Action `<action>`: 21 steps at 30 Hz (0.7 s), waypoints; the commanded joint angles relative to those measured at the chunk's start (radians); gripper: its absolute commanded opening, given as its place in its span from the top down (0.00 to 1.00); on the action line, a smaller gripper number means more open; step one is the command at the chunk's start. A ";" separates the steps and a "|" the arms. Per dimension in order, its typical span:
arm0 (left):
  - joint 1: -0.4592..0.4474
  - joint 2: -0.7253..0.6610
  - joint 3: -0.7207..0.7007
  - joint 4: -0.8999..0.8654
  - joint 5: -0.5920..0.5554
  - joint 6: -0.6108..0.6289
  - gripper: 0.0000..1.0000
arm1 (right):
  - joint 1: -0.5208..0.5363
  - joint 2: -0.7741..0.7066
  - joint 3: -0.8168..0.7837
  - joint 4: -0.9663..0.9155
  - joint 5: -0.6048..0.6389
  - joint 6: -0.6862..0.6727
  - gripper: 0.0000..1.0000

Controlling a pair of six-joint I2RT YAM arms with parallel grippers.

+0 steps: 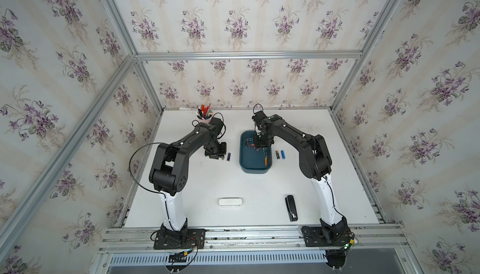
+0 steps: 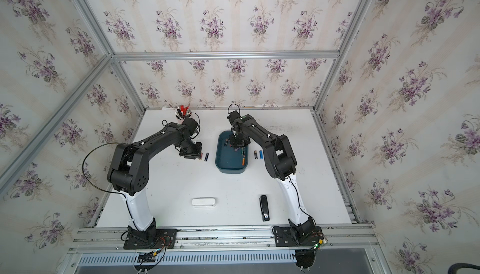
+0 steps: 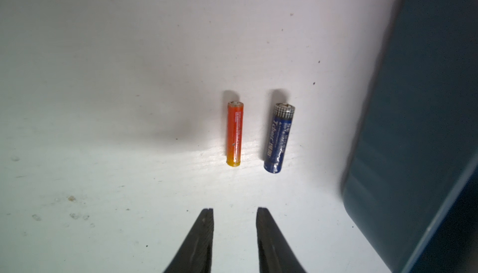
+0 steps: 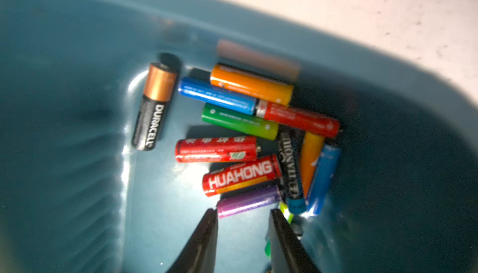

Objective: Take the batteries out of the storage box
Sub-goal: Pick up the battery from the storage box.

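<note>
In both top views the box (image 1: 253,162) (image 2: 230,165) sits in the middle of the table, between the two arms, so I think each arm can reach it. Some batteries are in it. Others lie out on the table: a dark battery (image 1: 228,156) just left of the box, and a black battery (image 1: 277,154) and a light blue battery (image 1: 282,154) just right of it. They lie flat and side by side, maybe so they do not roll. The left gripper (image 1: 217,156) hangs low by the box, and the right gripper (image 1: 259,146) dips into the box's far end. In the left wrist view the left gripper (image 3: 234,209) has its jaws apart with nothing between them. In front of it lie an orange battery (image 3: 234,134) and a blue battery (image 3: 278,138), near each other but not touching, with the box wall (image 3: 426,103) beside them. Their writing is too small for me to read. In the right wrist view the right gripper (image 4: 241,211) is down inside the box, jaws a little apart and pinching nothing. A purple battery (image 4: 248,200) lies just ahead of the tips, so I guess it is next. The rest are spread about the box. One black and copper battery (image 4: 154,106) says DURACELL, and a red battery (image 4: 240,174) says HUAHONG. A black one has white letters I cannot fully read. Many are left in the box, so the job looks far from done.
</note>
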 commanded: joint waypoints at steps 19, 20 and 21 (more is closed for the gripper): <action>0.001 0.000 0.003 -0.009 0.007 0.011 0.66 | 0.000 0.015 -0.023 -0.022 -0.013 -0.008 0.81; 0.002 -0.002 0.002 -0.008 0.006 0.011 0.66 | 0.000 0.014 -0.023 -0.025 -0.011 -0.010 0.80; 0.001 -0.003 0.003 -0.007 0.007 0.010 0.66 | 0.000 0.014 -0.023 -0.027 -0.010 -0.012 0.78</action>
